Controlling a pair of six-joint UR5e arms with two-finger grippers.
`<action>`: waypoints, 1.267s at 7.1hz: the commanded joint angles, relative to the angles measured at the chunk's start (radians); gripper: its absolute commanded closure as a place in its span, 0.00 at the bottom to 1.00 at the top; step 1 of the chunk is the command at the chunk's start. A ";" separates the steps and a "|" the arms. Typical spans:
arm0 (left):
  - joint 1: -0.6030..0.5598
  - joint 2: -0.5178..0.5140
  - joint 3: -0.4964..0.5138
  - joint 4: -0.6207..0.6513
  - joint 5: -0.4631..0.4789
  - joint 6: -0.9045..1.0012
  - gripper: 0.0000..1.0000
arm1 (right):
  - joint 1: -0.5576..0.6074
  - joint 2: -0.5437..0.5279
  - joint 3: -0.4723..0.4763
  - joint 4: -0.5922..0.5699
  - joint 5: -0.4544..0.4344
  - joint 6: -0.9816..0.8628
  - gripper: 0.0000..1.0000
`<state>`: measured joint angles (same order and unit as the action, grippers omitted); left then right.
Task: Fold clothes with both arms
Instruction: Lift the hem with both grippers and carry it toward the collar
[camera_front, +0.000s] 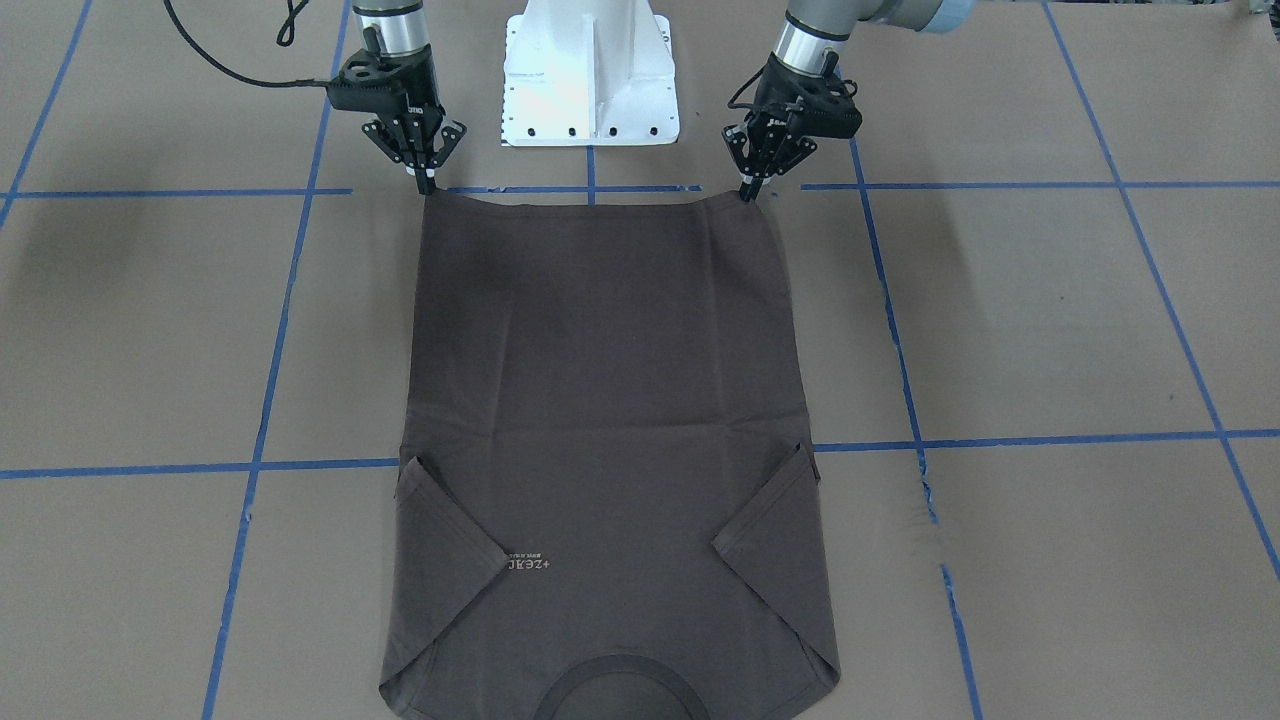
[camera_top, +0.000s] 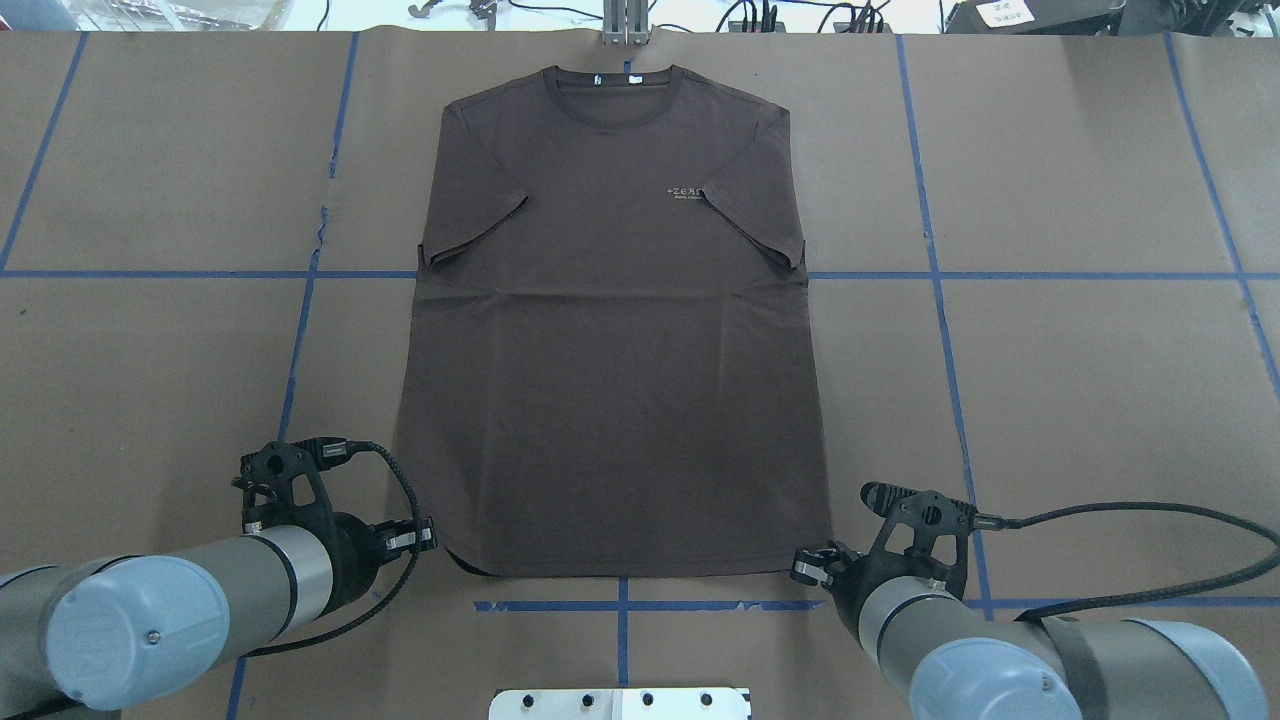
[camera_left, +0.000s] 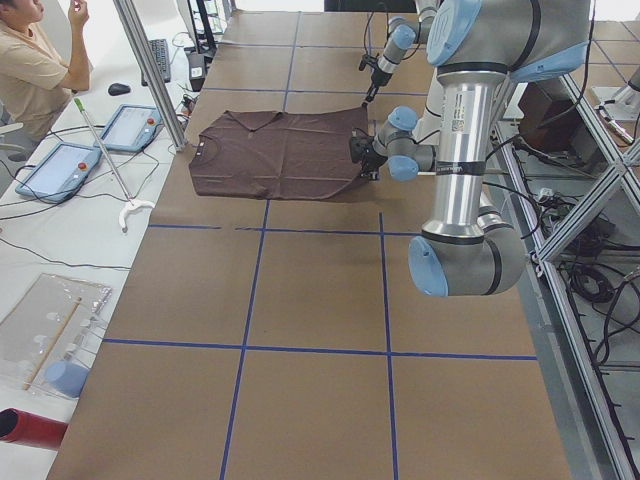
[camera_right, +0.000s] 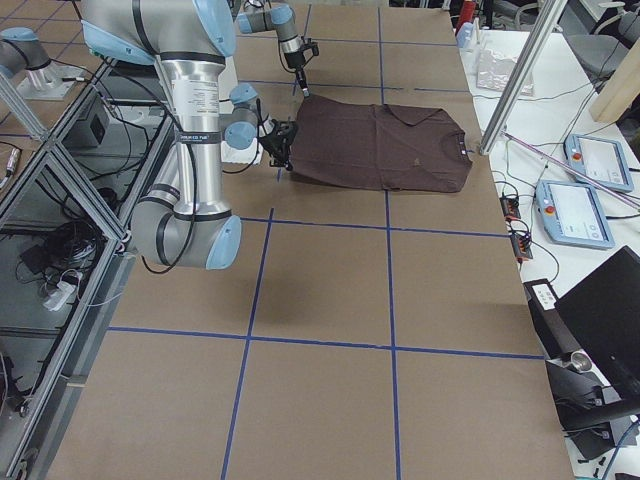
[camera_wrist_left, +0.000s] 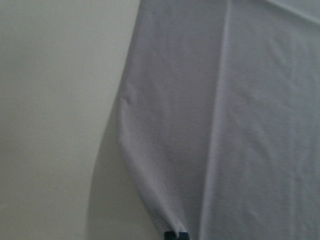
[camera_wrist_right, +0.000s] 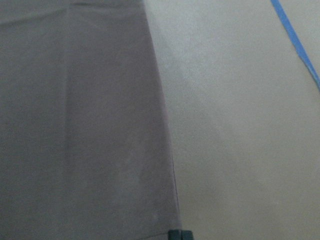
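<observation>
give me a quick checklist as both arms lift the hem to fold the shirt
1. left pincer shut on a hem corner of the T-shirt: ok
2. right pincer shut on the other hem corner: ok
3. sleeves folded in over the body: ok
4. cloth lying flat beyond the raised hem, only faint creases: ok
5. each grip catches both layers: cannot tell

The T-shirt (camera_top: 610, 400) lies on the tabletop (camera_top: 1050, 400) before me, hem corners raised, collar farthest; my left jaws at its near-left corner, right jaws near-right.
</observation>
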<state>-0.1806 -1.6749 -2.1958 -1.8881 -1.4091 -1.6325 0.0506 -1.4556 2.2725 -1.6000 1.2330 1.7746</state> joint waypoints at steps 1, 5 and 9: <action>0.004 -0.064 -0.273 0.345 -0.094 -0.009 1.00 | -0.035 -0.002 0.279 -0.244 0.052 0.000 1.00; 0.000 -0.149 -0.403 0.567 -0.191 0.012 1.00 | 0.036 0.196 0.411 -0.521 0.166 -0.019 1.00; -0.380 -0.365 -0.020 0.476 -0.258 0.372 1.00 | 0.424 0.341 0.114 -0.464 0.305 -0.243 1.00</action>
<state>-0.4439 -2.0017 -2.3349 -1.3574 -1.6287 -1.3594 0.3457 -1.1652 2.4966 -2.0970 1.4652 1.5924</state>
